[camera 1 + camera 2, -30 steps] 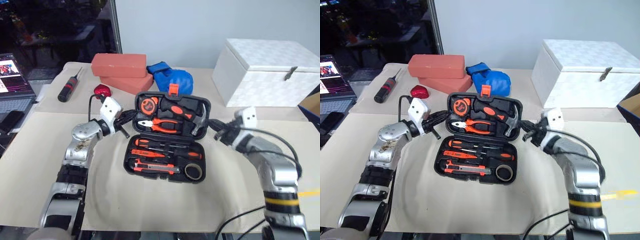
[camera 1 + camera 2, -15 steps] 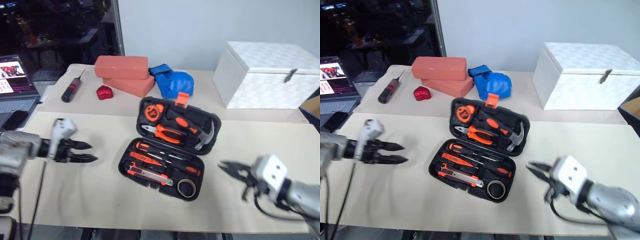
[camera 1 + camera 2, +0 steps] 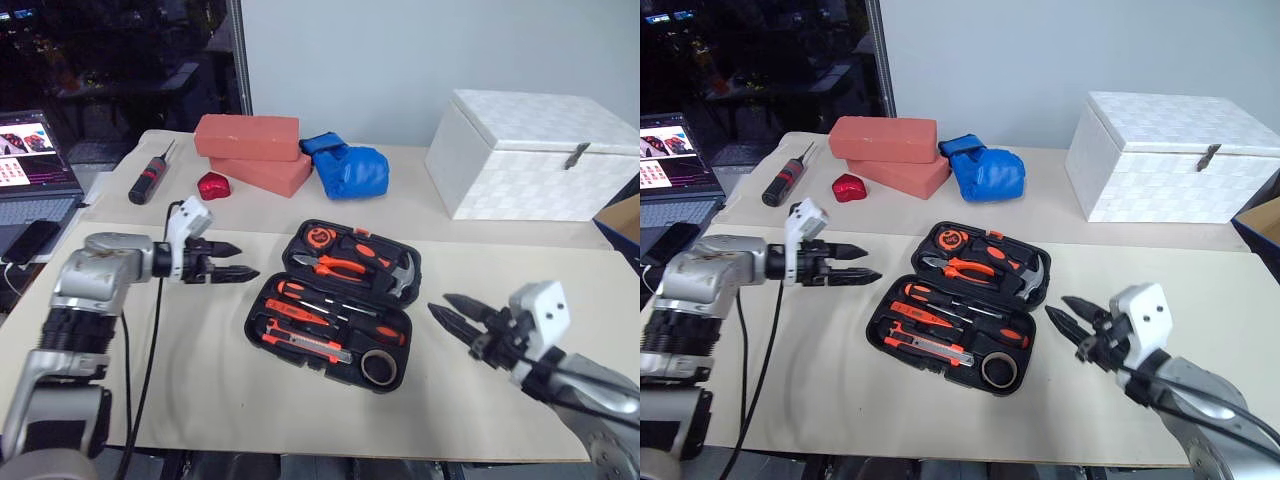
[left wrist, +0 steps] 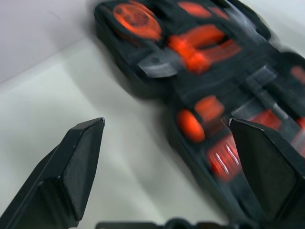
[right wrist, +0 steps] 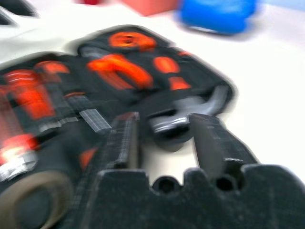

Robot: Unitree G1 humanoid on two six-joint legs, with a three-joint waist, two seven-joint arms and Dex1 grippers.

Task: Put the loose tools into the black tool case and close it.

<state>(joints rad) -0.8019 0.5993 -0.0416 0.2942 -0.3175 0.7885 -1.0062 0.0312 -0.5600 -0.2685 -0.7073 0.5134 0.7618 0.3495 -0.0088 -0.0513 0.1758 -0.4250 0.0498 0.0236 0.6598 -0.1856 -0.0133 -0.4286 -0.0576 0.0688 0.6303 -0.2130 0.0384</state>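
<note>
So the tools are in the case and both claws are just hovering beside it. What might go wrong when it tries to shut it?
The black tool case lies fully open and flat, so a lid pushed from one side may slide on the table instead of folding. The tape roll may stand proud of its slot and block the lid. The left gripper and right gripper, both open, flank the case; fingers could get pinched.

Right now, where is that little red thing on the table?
The small red object lies at the table's far left, between the black-and-red screwdriver and the stacked red bricks.
</note>
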